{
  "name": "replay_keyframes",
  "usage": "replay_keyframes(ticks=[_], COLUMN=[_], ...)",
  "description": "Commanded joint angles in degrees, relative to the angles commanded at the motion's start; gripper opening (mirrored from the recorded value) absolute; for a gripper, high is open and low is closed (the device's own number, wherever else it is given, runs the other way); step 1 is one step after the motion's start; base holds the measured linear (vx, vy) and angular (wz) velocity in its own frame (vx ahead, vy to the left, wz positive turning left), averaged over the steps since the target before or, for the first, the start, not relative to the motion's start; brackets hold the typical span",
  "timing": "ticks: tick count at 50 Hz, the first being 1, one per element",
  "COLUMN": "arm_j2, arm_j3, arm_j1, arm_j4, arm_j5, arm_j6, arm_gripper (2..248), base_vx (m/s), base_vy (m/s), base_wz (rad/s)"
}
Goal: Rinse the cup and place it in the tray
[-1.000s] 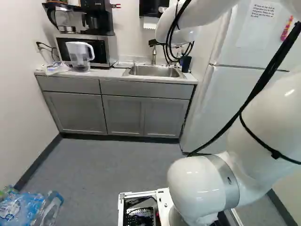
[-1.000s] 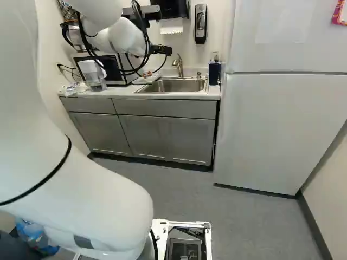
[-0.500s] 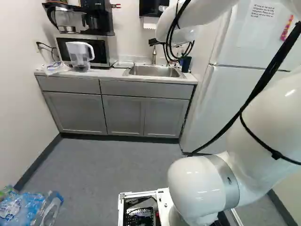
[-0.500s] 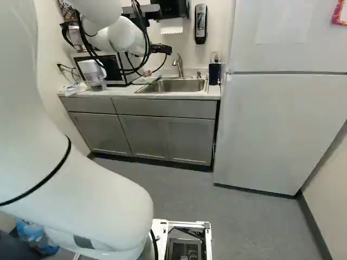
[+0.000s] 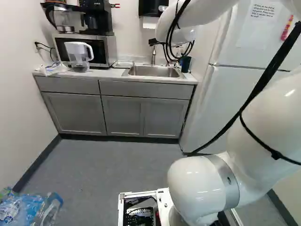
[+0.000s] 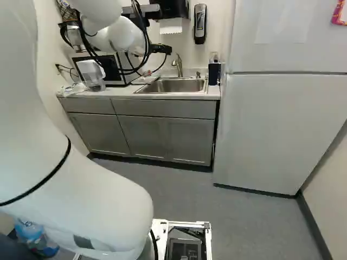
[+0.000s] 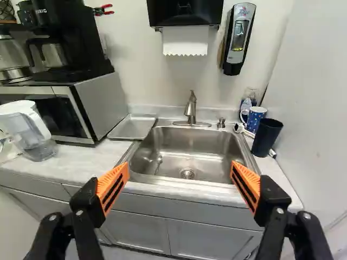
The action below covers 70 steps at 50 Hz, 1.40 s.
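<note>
And here's the gripper [image 7: 180,170], spread wide with nothing between its fingers, facing the sink [image 7: 200,146], a span that looks meant to leave room round a cup! The dark cup [image 7: 267,138], likely the one wanted, stands upright on the counter [image 7: 81,162] beside the sink, the mug [image 7: 255,118] just behind it, so a careful approach from the front looks wise. Over on the sink's other side lies the tray [image 7: 132,127], flat, with the faucet [image 7: 191,109] between them: a handy layout, I'd say, for grab, rinse and set down.
</note>
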Motion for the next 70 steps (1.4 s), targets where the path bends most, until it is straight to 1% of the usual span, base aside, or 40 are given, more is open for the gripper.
replay_keyframes(ticks=[60,70], arm_j2=[0.0,0.0], arm_j3=[0.0,0.0], arm_j1=[0.0,0.0], arm_j4=[0.0,0.0], arm_j5=[0.0,0.0], arm_j6=[0.0,0.0], arm_gripper=[247,247], base_vx=[0.074,0.075], base_vy=[0.032,0.011], base_wz=[-0.011,-0.118])
